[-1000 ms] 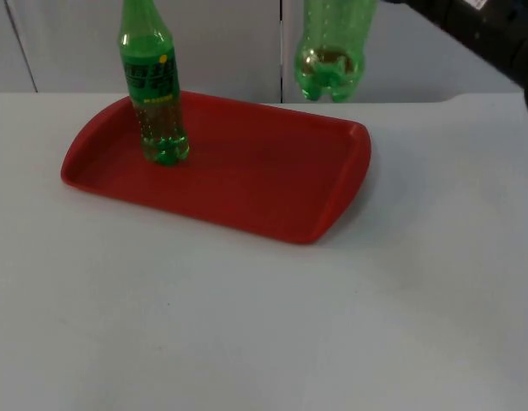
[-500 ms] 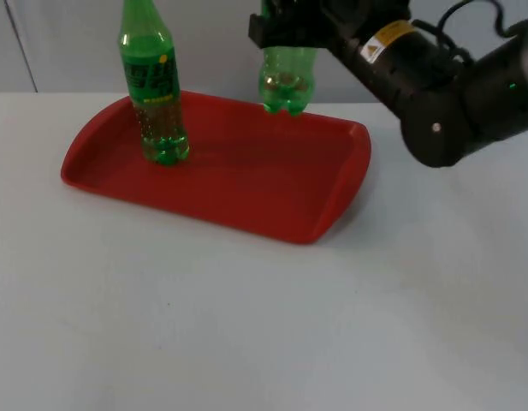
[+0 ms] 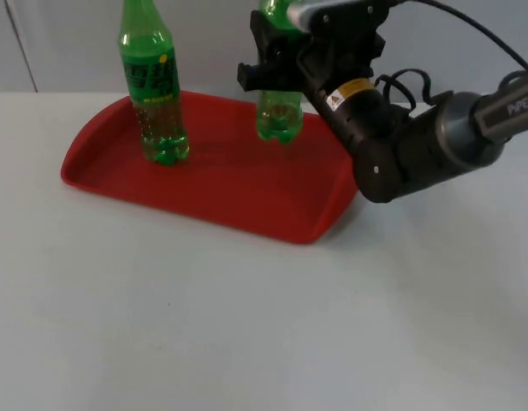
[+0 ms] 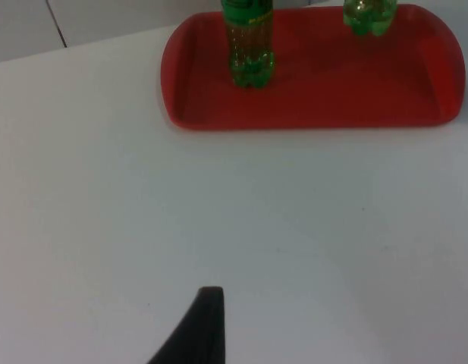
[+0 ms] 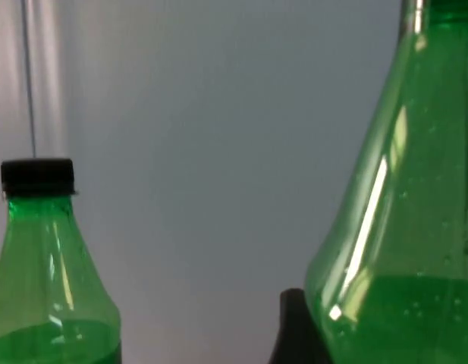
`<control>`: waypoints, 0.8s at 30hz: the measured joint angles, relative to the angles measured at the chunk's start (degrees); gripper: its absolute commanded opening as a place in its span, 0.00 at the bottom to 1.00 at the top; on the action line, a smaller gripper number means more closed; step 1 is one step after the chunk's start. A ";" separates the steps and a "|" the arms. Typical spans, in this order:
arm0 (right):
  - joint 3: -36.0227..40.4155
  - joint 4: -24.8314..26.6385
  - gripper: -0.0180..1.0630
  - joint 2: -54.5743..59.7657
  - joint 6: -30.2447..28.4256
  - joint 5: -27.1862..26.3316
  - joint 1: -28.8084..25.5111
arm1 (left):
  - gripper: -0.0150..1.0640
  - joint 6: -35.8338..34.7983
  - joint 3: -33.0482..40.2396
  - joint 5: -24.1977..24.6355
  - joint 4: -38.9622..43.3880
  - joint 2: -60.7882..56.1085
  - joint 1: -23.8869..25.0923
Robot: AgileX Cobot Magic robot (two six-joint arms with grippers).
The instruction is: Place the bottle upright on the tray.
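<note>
A red tray (image 3: pixel 246 197) lies on the white table. One green bottle (image 3: pixel 155 94) with a label stands upright on its left part. My right gripper (image 3: pixel 276 75) is shut on a second green bottle (image 3: pixel 279 116), holding it upright over the tray's back middle. I cannot tell whether its base touches the tray. The right wrist view has the held bottle (image 5: pixel 400 227) close up and the standing bottle (image 5: pixel 44 288) with its black cap beside it. The left wrist view looks at the tray (image 4: pixel 309 106) and both bottles (image 4: pixel 249 45) from afar; the left arm waits there.
The grey partition wall (image 3: pixel 212 43) rises right behind the tray. The right arm (image 3: pixel 418 145) reaches over the tray's right end. White table (image 3: pixel 246 325) spreads in front of the tray.
The right arm has come down and to the left with the held bottle, from above the tray's back edge to low over the tray. The standing bottle has not moved.
</note>
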 measured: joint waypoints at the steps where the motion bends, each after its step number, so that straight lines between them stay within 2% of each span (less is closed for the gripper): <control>1: 0.00 0.00 0.02 0.00 0.00 0.00 0.00 | 0.99 0.00 0.00 0.00 0.00 0.00 0.00; 7: -0.87 0.00 0.02 2.28 -2.14 0.00 0.00 | 0.99 0.00 0.00 0.00 0.00 0.00 0.00; 21: -0.87 0.87 0.02 2.74 -3.08 1.10 0.00 | 0.99 0.00 0.00 0.00 0.00 0.00 0.00; 24: -1.52 1.12 0.02 3.58 -3.08 -0.27 0.00 | 0.99 0.00 0.00 0.00 0.00 0.00 0.00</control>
